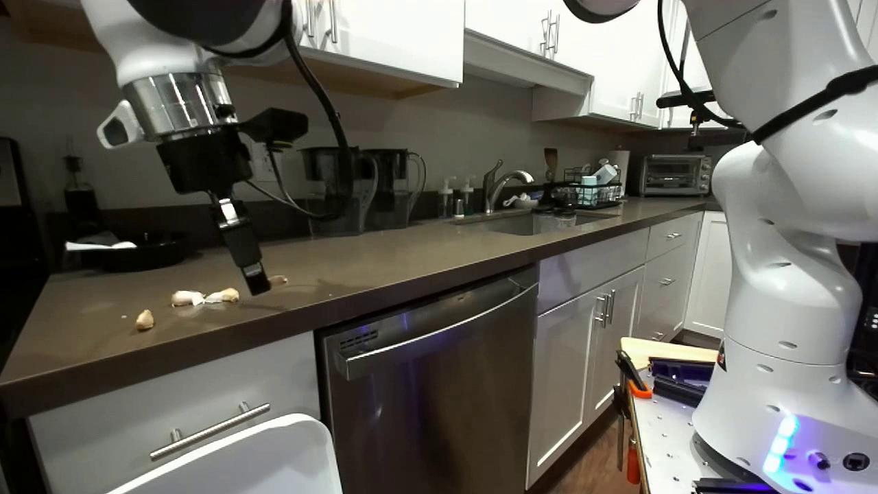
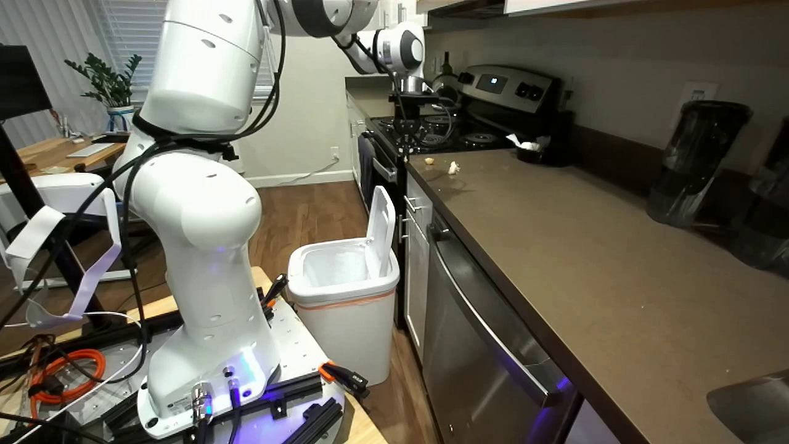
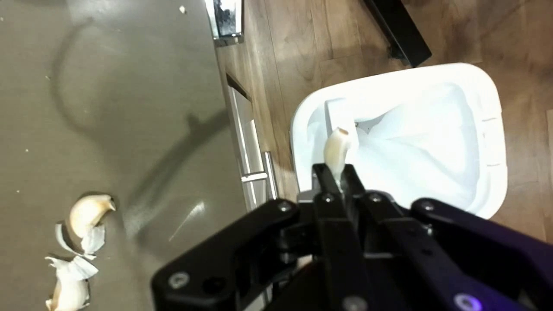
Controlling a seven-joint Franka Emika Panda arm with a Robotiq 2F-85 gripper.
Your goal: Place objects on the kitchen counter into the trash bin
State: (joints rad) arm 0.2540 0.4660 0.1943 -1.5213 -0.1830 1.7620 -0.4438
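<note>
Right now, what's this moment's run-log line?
end effector: holding clove | counter: other cloves, peel | bin: lid open | drop: not yet

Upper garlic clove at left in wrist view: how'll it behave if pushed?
The clove may rock or roll, being plump and curved. Its smooth side might slip. Papery skin at its lower end looks thin, so could flake off.

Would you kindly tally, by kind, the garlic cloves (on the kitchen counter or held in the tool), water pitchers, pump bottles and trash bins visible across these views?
Garlic cloves: 4 (3 on the kitchen counter, 1 held in the tool)
Water pitchers: 2
Pump bottles: 2
Trash bin: 1
Total: 9
</note>
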